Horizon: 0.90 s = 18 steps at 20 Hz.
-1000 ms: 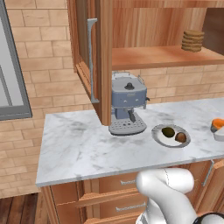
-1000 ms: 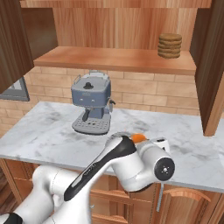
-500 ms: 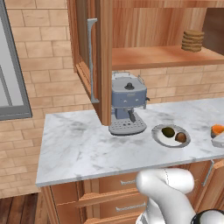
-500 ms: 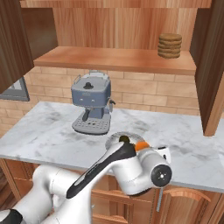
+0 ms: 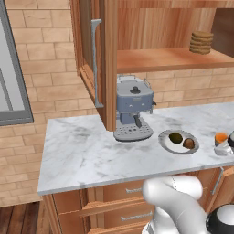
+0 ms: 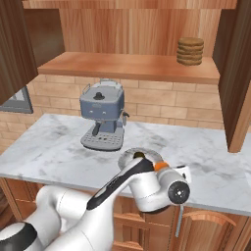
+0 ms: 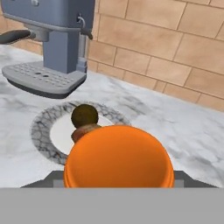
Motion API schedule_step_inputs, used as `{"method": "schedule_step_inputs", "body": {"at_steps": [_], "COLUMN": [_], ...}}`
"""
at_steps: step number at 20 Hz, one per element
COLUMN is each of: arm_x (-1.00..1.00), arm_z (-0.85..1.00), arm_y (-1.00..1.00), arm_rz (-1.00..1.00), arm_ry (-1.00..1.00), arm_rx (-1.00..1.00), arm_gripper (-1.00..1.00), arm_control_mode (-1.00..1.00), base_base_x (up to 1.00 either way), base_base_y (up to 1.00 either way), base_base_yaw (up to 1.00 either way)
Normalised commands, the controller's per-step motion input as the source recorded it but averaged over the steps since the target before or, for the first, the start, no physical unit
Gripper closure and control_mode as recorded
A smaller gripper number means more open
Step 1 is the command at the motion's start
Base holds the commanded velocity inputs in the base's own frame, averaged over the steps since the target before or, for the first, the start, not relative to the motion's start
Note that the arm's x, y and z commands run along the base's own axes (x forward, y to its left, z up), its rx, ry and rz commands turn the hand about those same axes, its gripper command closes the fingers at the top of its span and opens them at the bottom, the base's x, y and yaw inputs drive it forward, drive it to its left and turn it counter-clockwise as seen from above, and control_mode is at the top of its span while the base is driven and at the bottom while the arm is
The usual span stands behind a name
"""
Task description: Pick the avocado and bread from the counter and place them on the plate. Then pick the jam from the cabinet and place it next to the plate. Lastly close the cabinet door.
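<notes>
You had the gripper (image 5: 225, 144) clamped on the jam (image 7: 118, 156), an orange-lidded jar held over the marble worktop (image 5: 91, 151), just right of the plate (image 5: 167, 142). On that plate lay the dark green avocado (image 5: 175, 137) and the brown bread (image 5: 188, 143), side by side. The blue-grey coffee machine (image 5: 133, 107) stood to the plate's left and farther back. The cabinet door (image 5: 89, 55) stood open. I could read no label or brand on anything.
</notes>
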Motion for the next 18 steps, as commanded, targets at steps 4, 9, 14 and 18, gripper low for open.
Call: {"method": "schedule_step_inputs", "body": {"at_steps": [4,9,14,18], "arm_x": [0.12,0.07,0.0,0.06], "arm_z": [-0.27,-0.17,-0.19,-0.29], "arm_y": [-0.47,-0.31,-0.06,0.0], "arm_rz": [0.05,0.03,0.0,0.0], "arm_ry": [0.0,0.0,-0.01,0.0], "arm_rx": [0.0,-0.01,-0.06,-0.08], "arm_gripper": [1.0,1.0,1.0,1.0], "arm_control_mode": [-1.0,-1.0,-1.0,-1.0], "base_base_x": [0.0,0.0,0.0,0.0], "base_base_y": [0.0,0.0,0.0,0.0], "base_base_yaw": [0.0,0.0,0.0,0.0]}}
